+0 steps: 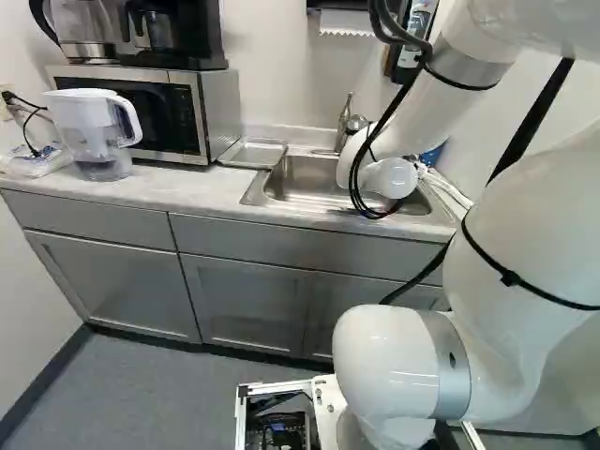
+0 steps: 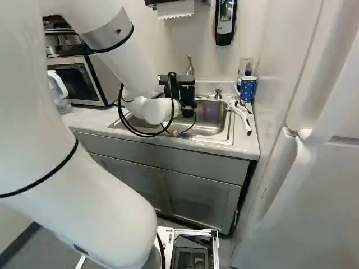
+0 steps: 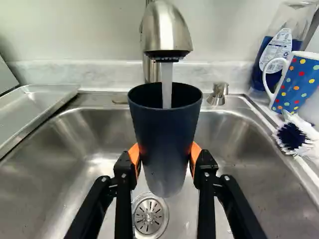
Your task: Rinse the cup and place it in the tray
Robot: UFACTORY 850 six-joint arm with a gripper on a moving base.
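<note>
so you've got the grey counter running across the scene, and your white arm reaches out over it, at about one o'clock in the left base view. the steel sink is set into the countertop, right under the end of the arm. from the sink in that same view, the microwave is at ten o'clock and the clear-and-white pitcher nearer nine. for the rest, call twelve straight ahead of the gripper, with your cup as the middle of the dial. your metal tray is at ten, lying flat by the sink's edge. your black gripper has its orange pads pressed on the cup from both sides, so yeah, it's pinching it. the faucet is at twelve, pouring a stream of water into the cup. there's a bottle between one and two, up by the wall. the dark blue cup itself is above the sink, mouth up, right under the spout. next, a blue dotted mug at two, a scrub brush between two and three, a small metal knob at one, and below the cup you can see the round drain.
</note>
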